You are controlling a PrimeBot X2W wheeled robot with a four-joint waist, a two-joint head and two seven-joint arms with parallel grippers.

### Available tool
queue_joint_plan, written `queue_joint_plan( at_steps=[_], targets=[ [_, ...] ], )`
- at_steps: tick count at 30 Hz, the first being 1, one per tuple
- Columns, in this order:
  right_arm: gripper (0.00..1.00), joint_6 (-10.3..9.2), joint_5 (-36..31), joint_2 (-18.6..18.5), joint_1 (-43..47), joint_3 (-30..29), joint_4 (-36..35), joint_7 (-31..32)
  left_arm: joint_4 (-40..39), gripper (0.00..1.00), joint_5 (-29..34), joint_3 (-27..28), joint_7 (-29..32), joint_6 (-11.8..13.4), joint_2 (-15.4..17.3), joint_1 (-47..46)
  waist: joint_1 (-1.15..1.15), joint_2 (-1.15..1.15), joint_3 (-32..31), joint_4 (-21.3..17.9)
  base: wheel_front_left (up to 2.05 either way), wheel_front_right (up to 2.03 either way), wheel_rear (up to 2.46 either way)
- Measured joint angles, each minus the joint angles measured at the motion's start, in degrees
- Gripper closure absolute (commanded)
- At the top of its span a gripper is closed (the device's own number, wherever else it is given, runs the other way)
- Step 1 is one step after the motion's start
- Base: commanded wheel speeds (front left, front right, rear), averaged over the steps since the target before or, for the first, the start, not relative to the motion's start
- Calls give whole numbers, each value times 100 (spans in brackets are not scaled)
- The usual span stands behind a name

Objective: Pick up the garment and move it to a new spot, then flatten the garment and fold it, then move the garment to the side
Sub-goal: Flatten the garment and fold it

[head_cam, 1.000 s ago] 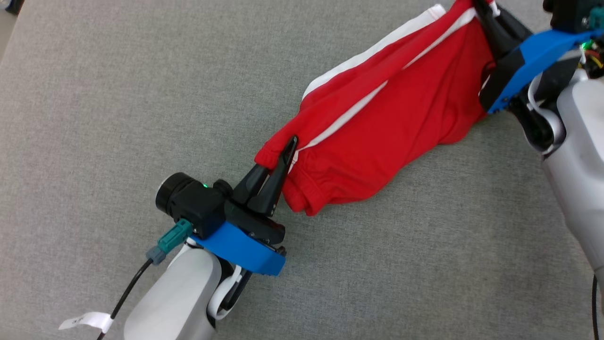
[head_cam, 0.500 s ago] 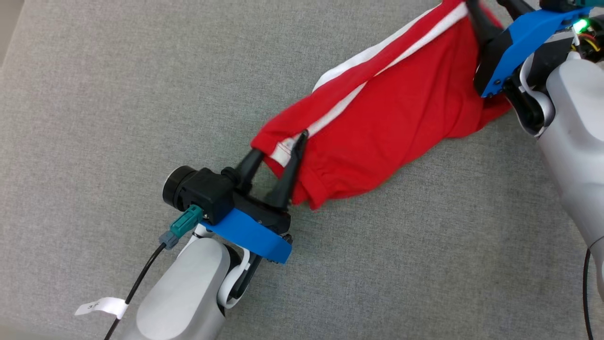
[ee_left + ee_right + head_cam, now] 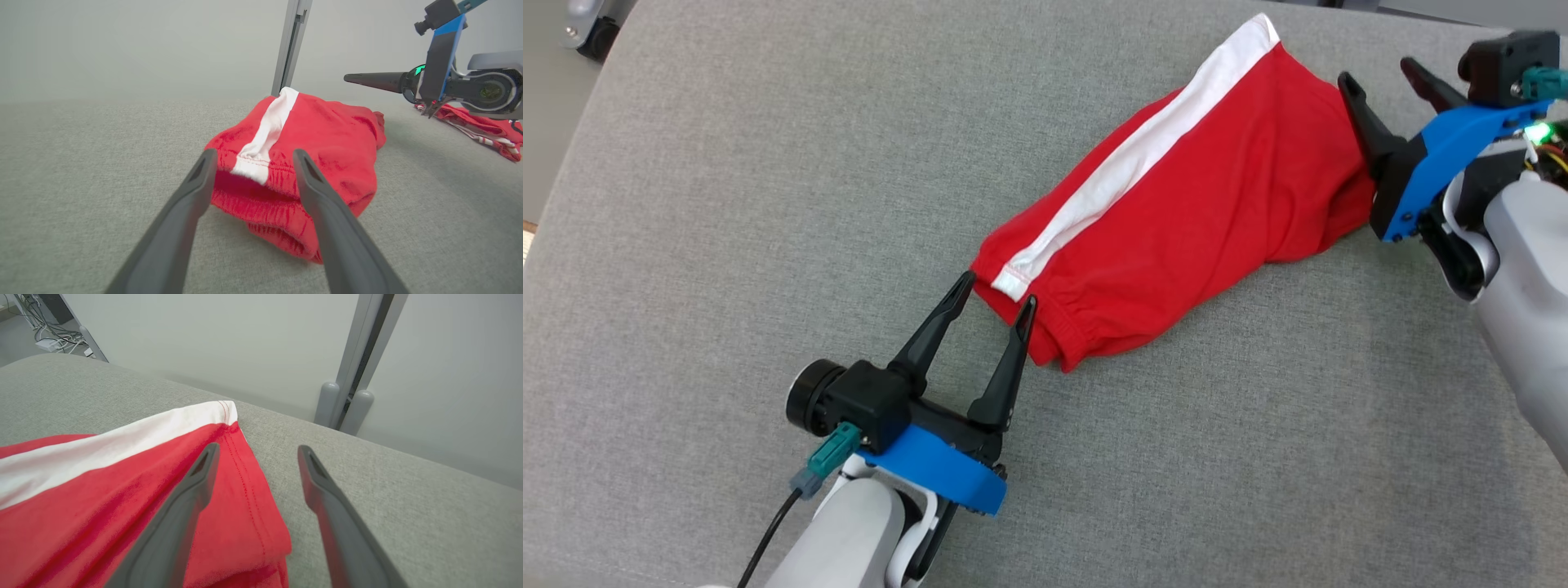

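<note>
A red jersey garment with a white side stripe lies flat and slantwise on the grey woven padded surface. Its hemmed end is near the far edge, toward the far right corner, and its elastic waistband points toward the middle. The left gripper has its fingers spread either side of the waistband corner, gripping nothing. The right gripper is likewise spread at the hem end, one finger over the cloth, perhaps touching it.
</note>
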Motion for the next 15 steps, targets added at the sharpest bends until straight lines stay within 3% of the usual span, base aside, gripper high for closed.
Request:
queue_joint_plan(
  at_steps=[11, 15],
  targets=[
    [0, 0, 298, -145, 182, 348, 324, 44, -530, 0, 568, 742, 0, 3, -134, 587, 0, 0, -137, 185, 0, 0, 0],
    [0, 0, 364, -167, 221, 453, 478, 163, -812, 0, 923, 1160, 0, 151, -265, 718, 0, 0, -135, 269, 0, 0, 0]
  ],
)
